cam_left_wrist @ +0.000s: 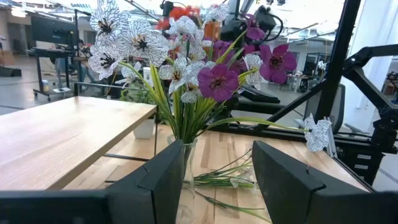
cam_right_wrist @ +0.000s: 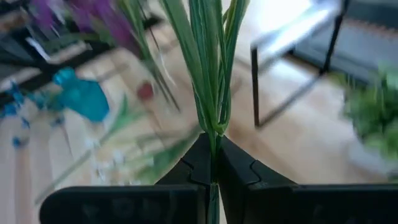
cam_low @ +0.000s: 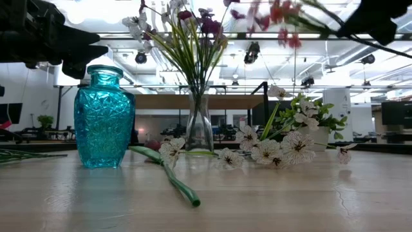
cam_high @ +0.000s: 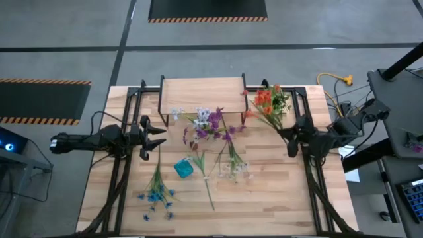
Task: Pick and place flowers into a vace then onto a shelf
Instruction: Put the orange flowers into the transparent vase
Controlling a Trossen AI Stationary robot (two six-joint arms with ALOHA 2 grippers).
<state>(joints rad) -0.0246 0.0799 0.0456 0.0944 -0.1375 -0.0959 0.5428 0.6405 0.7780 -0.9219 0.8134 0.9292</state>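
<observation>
A spray of orange-red flowers [cam_high: 266, 103] is lifted off the table at the right, with my right gripper [cam_high: 287, 135] shut on its green stems. A clear glass vase [cam_low: 198, 126] holds purple and white flowers [cam_high: 210, 123] and stands on its base in front of the shelf [cam_high: 201, 91]. White flowers [cam_high: 232, 168] and blue flowers [cam_high: 156, 193] lie flat on the table. A teal vase [cam_high: 184, 168] stands near the middle. My left gripper [cam_high: 158, 135] waits open at the left, level, pointing at the clear vase. My right gripper pinches the bundle of green stems [cam_right_wrist: 214, 127] between its two shut fingers, toward the stems' lower end. The fingers lie across the stems. The spray is lifted clear of the table, and its blooms [cam_low: 283, 19] slant away toward the shelf's right end.
A small leafy potted plant [cam_low: 310, 122] stands at the far right of the table, by the shelf's right end. Black frame rails [cam_high: 132, 99] run along both sides of the table. Bare wood lies along the near edge [cam_high: 264, 211].
</observation>
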